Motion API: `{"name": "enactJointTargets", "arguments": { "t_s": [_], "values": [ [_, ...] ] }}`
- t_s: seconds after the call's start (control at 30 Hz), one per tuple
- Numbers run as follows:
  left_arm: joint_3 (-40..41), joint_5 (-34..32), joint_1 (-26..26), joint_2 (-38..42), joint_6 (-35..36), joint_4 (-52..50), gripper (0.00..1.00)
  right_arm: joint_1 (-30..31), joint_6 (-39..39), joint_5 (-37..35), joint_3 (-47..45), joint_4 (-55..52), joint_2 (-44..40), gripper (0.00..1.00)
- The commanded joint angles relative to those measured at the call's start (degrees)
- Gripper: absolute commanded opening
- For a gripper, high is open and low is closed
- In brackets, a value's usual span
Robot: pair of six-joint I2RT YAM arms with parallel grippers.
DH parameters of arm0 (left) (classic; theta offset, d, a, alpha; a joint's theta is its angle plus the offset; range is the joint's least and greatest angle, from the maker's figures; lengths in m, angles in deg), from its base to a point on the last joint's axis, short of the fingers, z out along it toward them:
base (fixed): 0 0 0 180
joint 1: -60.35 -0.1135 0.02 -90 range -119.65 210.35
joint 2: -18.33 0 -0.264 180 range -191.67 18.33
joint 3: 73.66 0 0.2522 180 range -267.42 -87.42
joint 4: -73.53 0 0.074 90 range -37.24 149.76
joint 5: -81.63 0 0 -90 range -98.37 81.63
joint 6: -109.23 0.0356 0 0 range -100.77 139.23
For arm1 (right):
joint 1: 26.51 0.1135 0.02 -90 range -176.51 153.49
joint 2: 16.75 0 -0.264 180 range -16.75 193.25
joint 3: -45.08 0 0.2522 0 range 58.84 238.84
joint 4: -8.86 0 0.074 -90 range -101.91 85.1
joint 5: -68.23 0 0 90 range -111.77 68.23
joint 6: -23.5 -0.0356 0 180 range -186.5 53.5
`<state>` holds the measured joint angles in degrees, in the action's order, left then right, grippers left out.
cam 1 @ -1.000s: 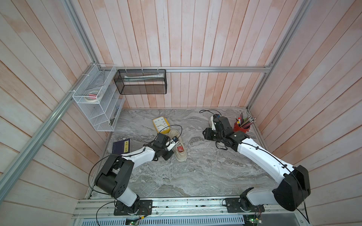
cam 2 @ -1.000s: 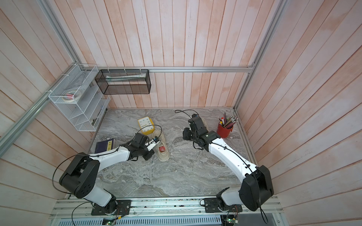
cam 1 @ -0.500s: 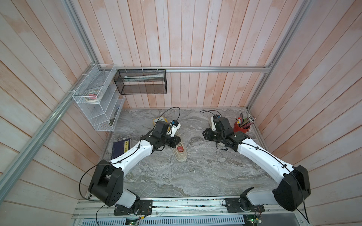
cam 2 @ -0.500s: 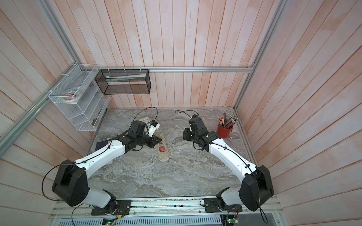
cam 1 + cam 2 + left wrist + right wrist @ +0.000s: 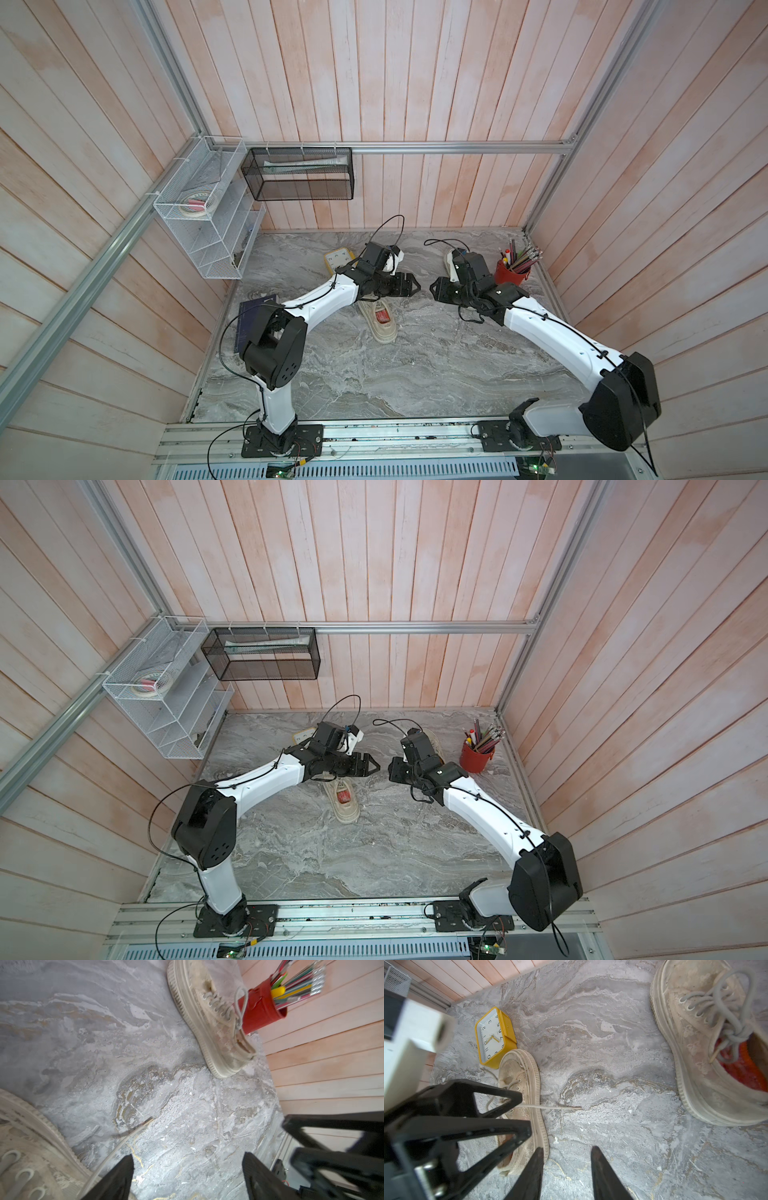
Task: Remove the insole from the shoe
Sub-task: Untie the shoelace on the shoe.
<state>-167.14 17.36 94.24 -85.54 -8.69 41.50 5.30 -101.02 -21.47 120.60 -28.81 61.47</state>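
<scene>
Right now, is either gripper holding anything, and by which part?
Nothing is held. The left gripper and right gripper are both open, jaws empty.

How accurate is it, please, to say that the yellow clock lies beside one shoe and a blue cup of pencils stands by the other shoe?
Only the colour is wrong: the cup of pencils is red, not blue, as the left wrist view shows. It does stand by the other shoe, and the yellow clock does lie beside one shoe.
</scene>
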Motion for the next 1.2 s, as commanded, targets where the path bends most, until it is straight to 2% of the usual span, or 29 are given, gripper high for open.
{"name": "enactJointTargets", "arguments": {
  "t_s": [0.0, 0.1, 0.13, 0.2, 0.3, 0.4, 0.57, 0.83, 0.97, 1.17],
  "values": [
    [3.88, -1.81, -0.51, 8.27, -4.44, 4.1, 0.85, -0.2, -0.21, 0.67, -0.4, -0.18, -1.06, 0.4],
    [10.85, -12.58, -1.55, 16.4, -8.42, 1.77, 0.79, -0.1, 0.89, 1.61, -0.32, 0.14, -0.16, 0.37],
    [12.66, -15.39, -2.51, 18.64, -10.43, 0.19, 0.73, -0.08, 1.28, 1.95, -0.23, 0.21, 0.21, 0.36],
    [19.05, -17.16, -5.52, 22.98, -14.64, -2.3, 0.64, 0.49, 2.84, 3.2, -0.13, 1.14, 1.38, 0.35],
    [25.66, -15.05, -7.47, 26.58, -14.44, -3.43, 0.61, 3.17, 5.62, 4.18, 0.61, 3.0, 3.44, 0.33],
    [29.84, -10.03, -7.47, 27.28, -12.19, -3.45, 0.59, 6.78, 8.47, 4.65, 1.47, 5.34, 5.84, 0.33],
    [34.67, -4.19, -7.48, 27.75, -12.16, 2.91, 0.58, 11.82, 11.05, 6.02, 2.12, 8.92, 10.61, 0.33],
    [32.27, -3.57, -7.65, 20.98, -12.34, 7.86, 0.6, 13.74, 10.05, 8.48, 5.9, 13.88, 20.25, 0.37],
    [32.04, -2.7, -8.0, 17.6, -13.83, 9.33, 0.55, 13.84, 10.41, 8.46, 6.78, 15.28, 23.19, 0.37],
    [30.35, -2.12, -7.96, 15.46, -14.29, 11.2, 0.61, 13.82, 11.04, 5.96, 8.3, 14.96, 27.24, 0.37]
  ]
}}
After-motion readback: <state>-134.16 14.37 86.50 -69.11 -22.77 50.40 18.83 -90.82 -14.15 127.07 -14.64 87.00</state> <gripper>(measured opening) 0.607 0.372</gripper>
